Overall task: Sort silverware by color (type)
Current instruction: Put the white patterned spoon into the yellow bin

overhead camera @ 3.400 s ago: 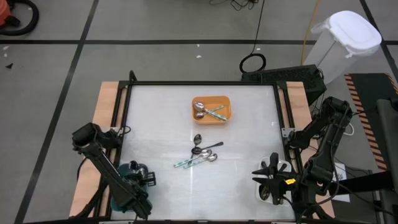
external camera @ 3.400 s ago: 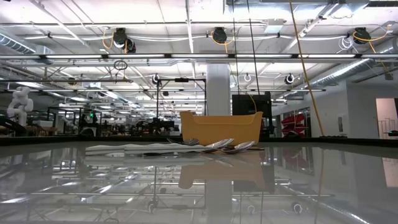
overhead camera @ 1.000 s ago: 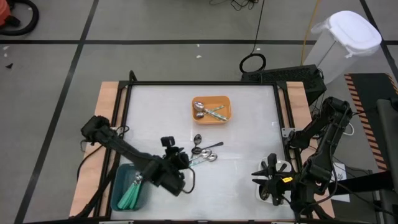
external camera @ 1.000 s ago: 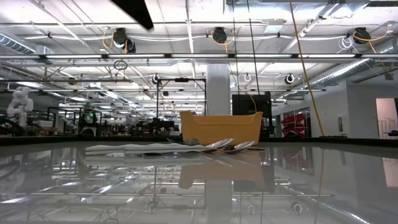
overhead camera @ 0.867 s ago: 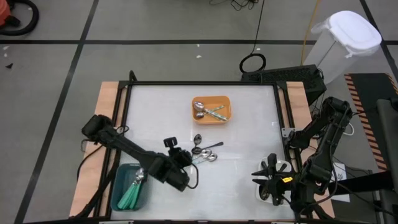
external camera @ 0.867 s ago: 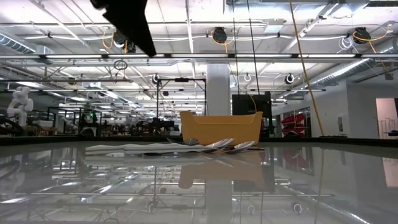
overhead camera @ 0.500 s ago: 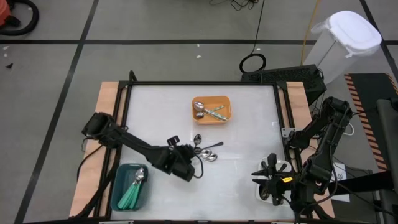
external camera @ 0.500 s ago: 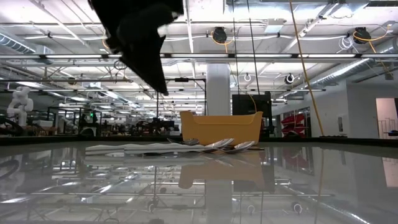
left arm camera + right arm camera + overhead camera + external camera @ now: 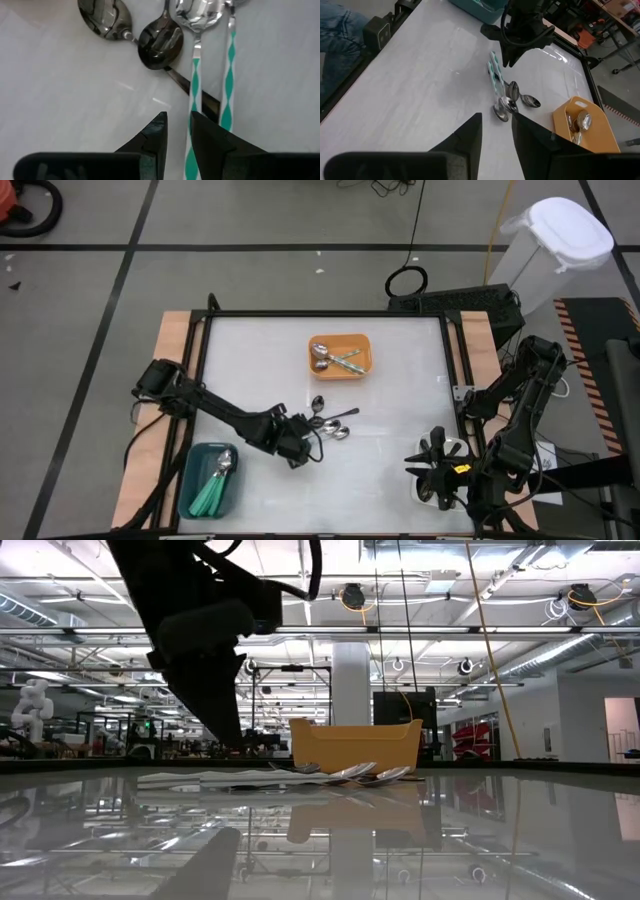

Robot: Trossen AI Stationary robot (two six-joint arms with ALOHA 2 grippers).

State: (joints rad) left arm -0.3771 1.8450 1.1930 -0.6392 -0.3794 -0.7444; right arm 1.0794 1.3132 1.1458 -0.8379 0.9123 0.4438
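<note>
On the table's middle lies a small pile of silverware (image 9: 326, 424). In it are two spoons with teal-green handles (image 9: 195, 85) and two dark spoons (image 9: 160, 42), all flat on the table. My left gripper (image 9: 303, 438) hangs just above the near ends of the teal handles. It points steeply down, its fingers (image 9: 177, 120) a narrow gap apart with nothing between them. My right gripper (image 9: 432, 465) waits open at the near right, above a white tray (image 9: 447, 446). In its own view (image 9: 496, 117) nothing is between its fingers.
An orange tray (image 9: 340, 356) with a few spoons stands behind the pile. A teal tray (image 9: 208, 482) holding teal-handled spoons sits at the near left corner. Bare table lies between the pile and the right edge. A dark frame (image 9: 330, 314) borders the table.
My left gripper has gone from beside the teal tray toward the pile, to the right and a little farther back. It has come down close to the table, its wrist rolling and tipping more steeply down. The spoons have stayed in place.
</note>
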